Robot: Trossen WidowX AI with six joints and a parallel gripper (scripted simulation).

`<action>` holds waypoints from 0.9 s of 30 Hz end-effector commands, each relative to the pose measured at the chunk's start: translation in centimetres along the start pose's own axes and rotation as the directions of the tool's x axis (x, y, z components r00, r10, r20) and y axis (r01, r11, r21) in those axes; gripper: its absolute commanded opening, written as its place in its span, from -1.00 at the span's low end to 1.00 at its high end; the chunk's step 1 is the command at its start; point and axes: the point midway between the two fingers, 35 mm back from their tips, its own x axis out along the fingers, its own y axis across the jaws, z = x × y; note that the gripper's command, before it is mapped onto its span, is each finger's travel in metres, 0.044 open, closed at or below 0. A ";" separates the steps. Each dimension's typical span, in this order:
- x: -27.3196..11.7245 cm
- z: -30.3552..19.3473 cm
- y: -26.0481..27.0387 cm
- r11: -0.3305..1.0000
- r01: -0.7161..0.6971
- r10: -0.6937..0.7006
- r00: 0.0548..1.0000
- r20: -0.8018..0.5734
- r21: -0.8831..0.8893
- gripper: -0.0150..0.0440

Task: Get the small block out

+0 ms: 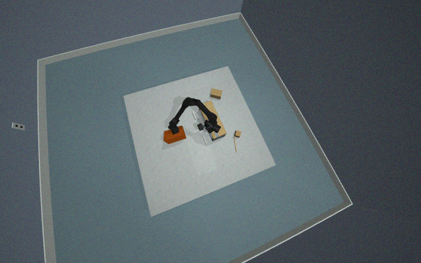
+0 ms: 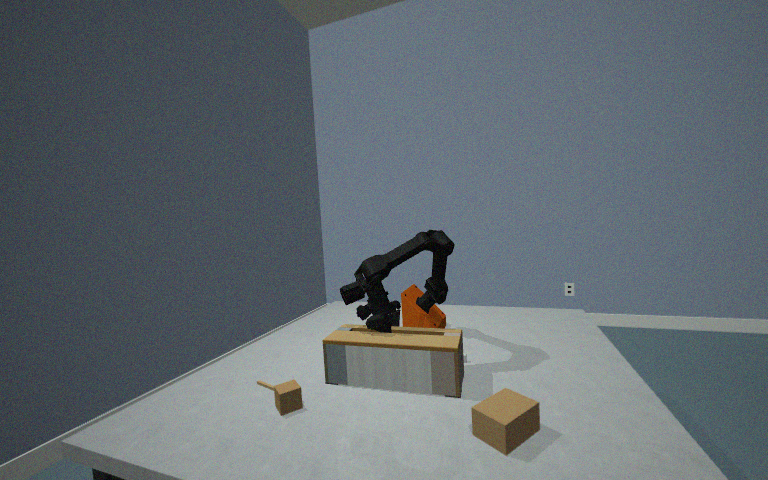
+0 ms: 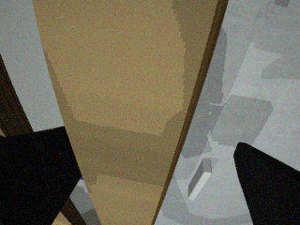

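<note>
While the black arm (image 2: 407,254) arches over from its orange base (image 2: 421,308), the claw (image 2: 380,323) sits low at the slot in the box's (image 2: 396,362) wooden top, toward the left end as seen from the near side. Its fingers stand wide apart with nothing between them, one on each side of the tan lid in the wrist view. The small block cannot be seen in any view. On the pale worktop (image 2: 566,362), a tan cube (image 2: 505,420) rests near and right of the box, and a smaller cube on a stick (image 2: 286,395) lies near and left.
</note>
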 end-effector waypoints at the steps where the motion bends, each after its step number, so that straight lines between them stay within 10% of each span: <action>1: 0.3 -0.8 0.0 1.000 0.000 0.000 1.000 -0.001 -0.001 0.86; 27: 1.7 -4.8 0.1 1.000 0.000 0.000 1.000 -0.003 0.000 0.86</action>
